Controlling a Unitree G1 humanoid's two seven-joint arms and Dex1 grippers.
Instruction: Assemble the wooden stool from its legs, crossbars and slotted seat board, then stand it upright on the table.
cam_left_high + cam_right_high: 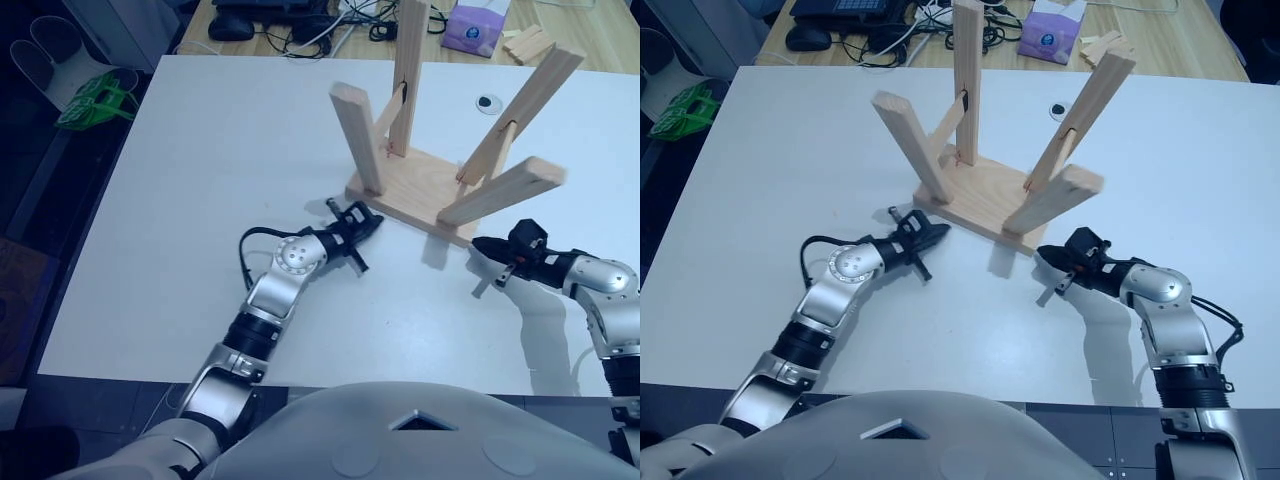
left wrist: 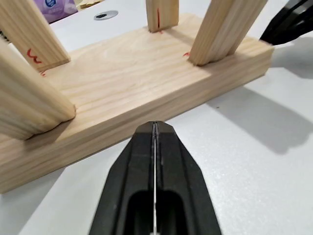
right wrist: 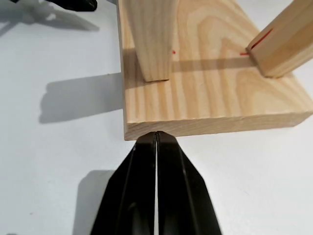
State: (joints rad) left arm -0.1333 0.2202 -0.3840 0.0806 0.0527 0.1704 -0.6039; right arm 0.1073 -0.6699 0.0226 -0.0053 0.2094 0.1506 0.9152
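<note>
While the wooden stool (image 1: 415, 190) sits upside down toward the far edge of the surface (image 1: 200, 200), seat board (image 2: 146, 63) flat and legs (image 1: 358, 135) pointing up, assembly looks done and only the righting is left. Left hand (image 1: 372, 218) and right hand (image 1: 478, 244), both pinched closed on nothing, sit at the board's near edge; next they likely must open, grip and tip it over

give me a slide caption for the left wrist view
Shut left gripper at the edge of the upturned seat board, legs pointing up.
</note>
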